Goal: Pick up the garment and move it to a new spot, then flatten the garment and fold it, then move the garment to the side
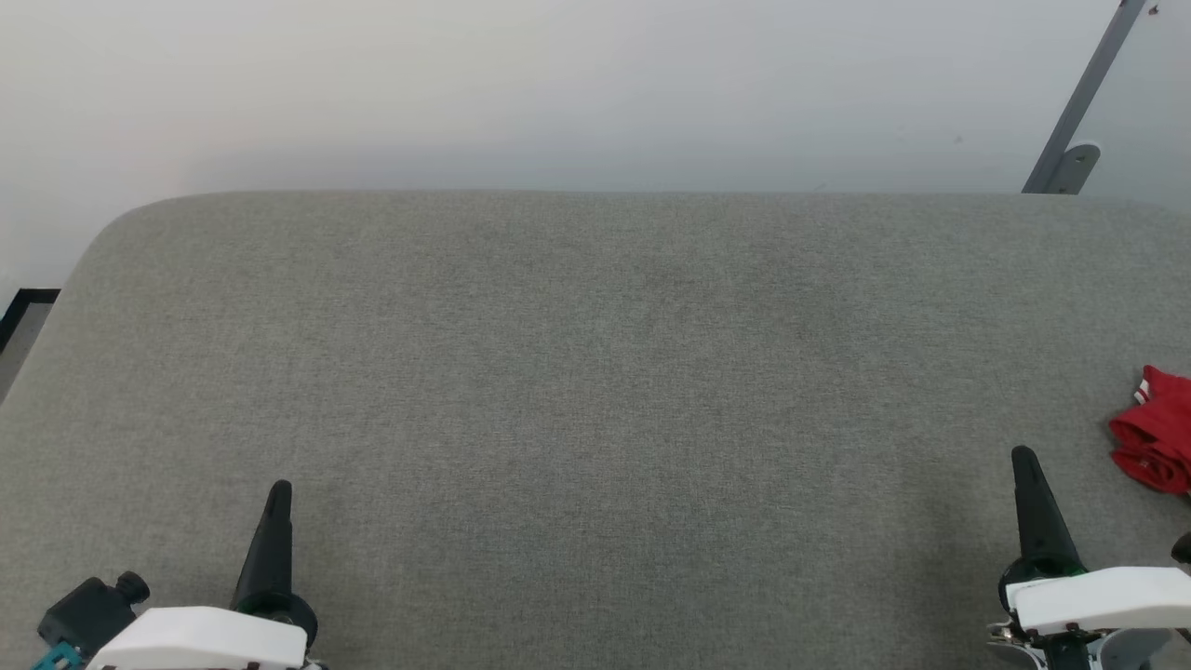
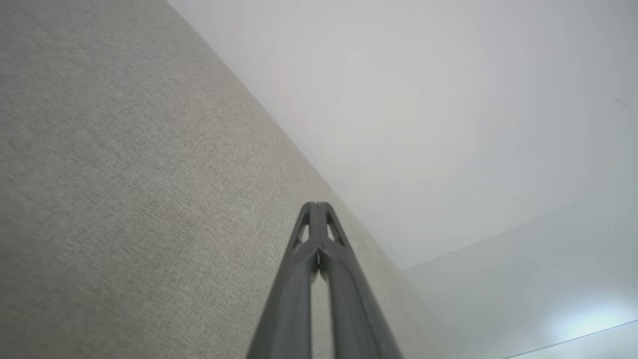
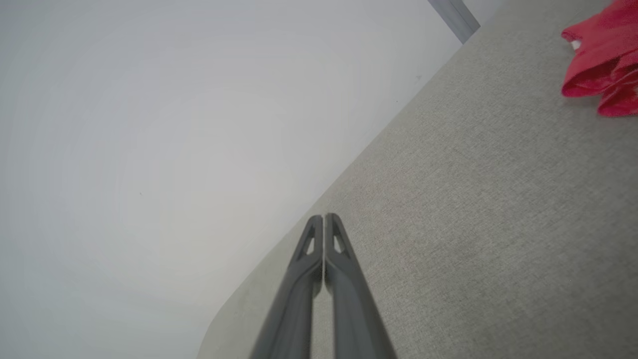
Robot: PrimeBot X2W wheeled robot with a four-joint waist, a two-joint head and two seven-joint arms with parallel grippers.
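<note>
The garment [image 1: 1158,437] lies bunched on the right side of the grey cloth desk [image 1: 595,372], cut off by the picture's edge, near the right pincer [image 1: 1023,453]. The right wrist view brings out its red folds and a white fleck. The right pincer and the left pincer [image 1: 279,489] are both pressed fully together, holding nothing. The head view adds a grey post [image 1: 1084,93] against the wall.

Grey fabric surface [image 1: 595,326], red garment [image 1: 1161,433] bunched (far right edge)

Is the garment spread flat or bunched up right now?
Bunched up: the garment is a crumpled red heap of rolled folds, partly out of frame.
</note>
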